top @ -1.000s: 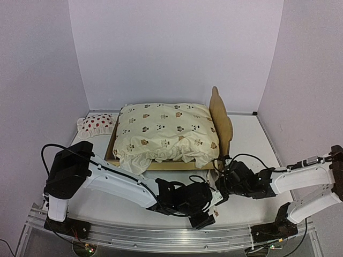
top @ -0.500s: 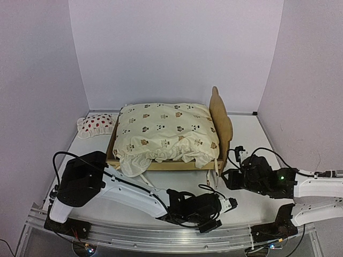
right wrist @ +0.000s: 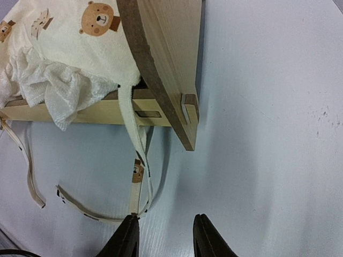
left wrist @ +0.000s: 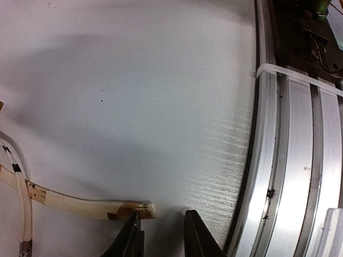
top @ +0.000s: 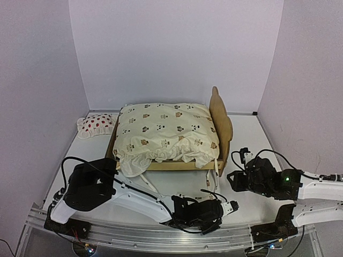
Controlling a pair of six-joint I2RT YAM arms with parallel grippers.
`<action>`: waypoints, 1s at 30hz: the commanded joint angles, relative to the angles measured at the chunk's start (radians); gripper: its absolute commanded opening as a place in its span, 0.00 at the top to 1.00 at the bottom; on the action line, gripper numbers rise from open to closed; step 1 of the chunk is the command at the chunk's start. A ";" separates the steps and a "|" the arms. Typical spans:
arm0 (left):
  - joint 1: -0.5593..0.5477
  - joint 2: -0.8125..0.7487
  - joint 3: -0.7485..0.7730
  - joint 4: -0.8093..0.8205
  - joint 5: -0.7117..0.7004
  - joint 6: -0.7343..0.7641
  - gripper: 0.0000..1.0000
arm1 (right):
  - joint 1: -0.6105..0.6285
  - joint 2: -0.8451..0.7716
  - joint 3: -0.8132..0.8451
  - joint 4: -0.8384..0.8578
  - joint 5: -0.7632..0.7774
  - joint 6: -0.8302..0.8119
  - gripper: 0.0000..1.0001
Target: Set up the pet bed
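Well, from where I stand the job looks about half done. The bed (top: pixel 177 166) sits toward the back of the surface (top: pixel 252 139), its headboard (top: pixel 221 120) upright at the right end. The cover (top: pixel 166 131) is heaped on top of the frame, puffy and rumpled, and its ruffle spills over the near rail rather than lying tucked inside. The ties (right wrist: pixel 136 176) hang loose from the corner by the headboard and trail in loops across the surface, fastened to nothing. The pillow (top: pixel 96 126) lies off the bed, on the surface just beside its left end, so it is not yet in place. The left end effector (left wrist: pixel 163 233) is down low near the front edge, its fingers a narrow gap apart and gripping nothing. The frayed end of one tie lies right at the tip of one finger, though from this angle I can't be sure whether they touch. The right end effector (right wrist: pixel 166 235) hovers low by the headboard corner, its fingers parted and bare, and a loop of tie lies just ahead of them. I'd judge what's left is to smooth the cover down, deal with the ties, and bring the pillow onto the bed.
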 commanded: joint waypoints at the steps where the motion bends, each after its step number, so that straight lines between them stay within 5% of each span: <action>1: -0.016 0.018 0.021 0.050 -0.072 0.030 0.81 | -0.004 -0.008 -0.002 -0.015 0.028 -0.013 0.63; 6: -0.023 -0.004 -0.022 0.094 -0.099 0.027 1.00 | -0.004 -0.004 0.006 -0.018 0.030 -0.013 0.63; 22: -0.023 -0.203 -0.196 0.154 -0.121 -0.045 1.00 | -0.005 -0.016 0.009 -0.020 0.037 -0.012 0.63; 30: -0.022 -0.139 -0.058 0.081 -0.041 -0.017 0.61 | -0.004 -0.035 0.030 -0.073 0.098 -0.033 0.55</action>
